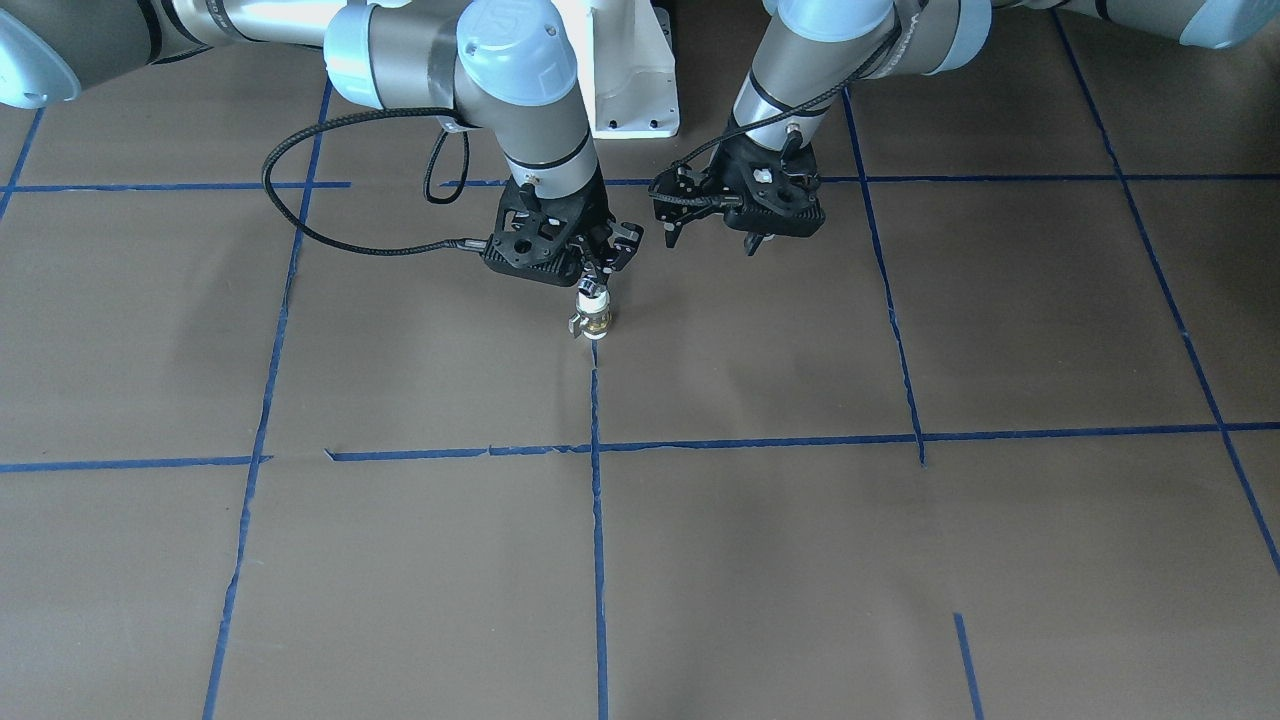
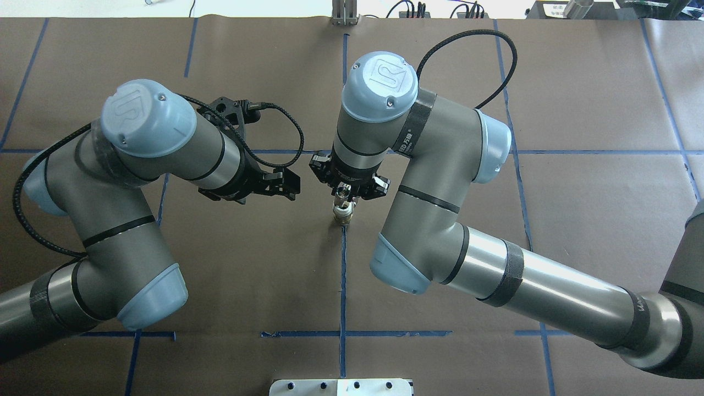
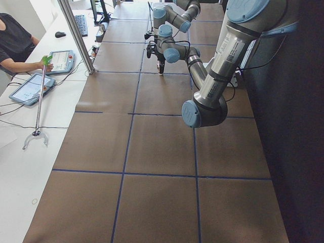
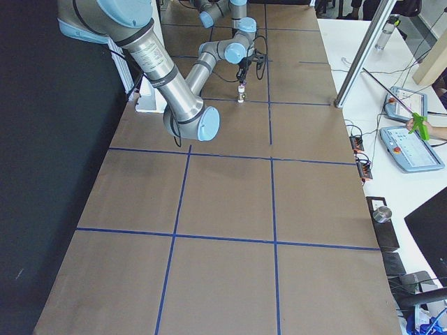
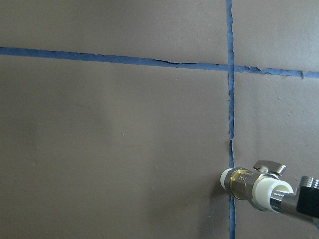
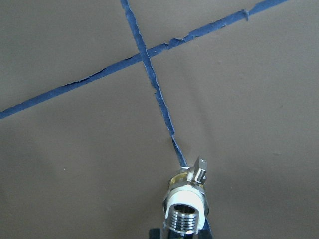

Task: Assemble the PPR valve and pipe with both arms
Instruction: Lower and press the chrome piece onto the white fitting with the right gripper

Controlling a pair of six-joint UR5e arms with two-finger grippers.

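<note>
The right gripper (image 1: 598, 272), upper centre of the front view, is clamped on the pipe (image 1: 592, 292). The pipe tops the PPR valve (image 1: 593, 320), upright on a blue tape line (image 1: 597, 480). Just right, apart, the left gripper (image 1: 710, 242) hangs spread and empty.

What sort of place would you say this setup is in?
Most likely a robotics lab or data-collection cell: a left arm and a right arm holding a PPR valve work over a paper-covered table gridded with blue tape, and an operator sits at a side bench with control tablets.
</note>
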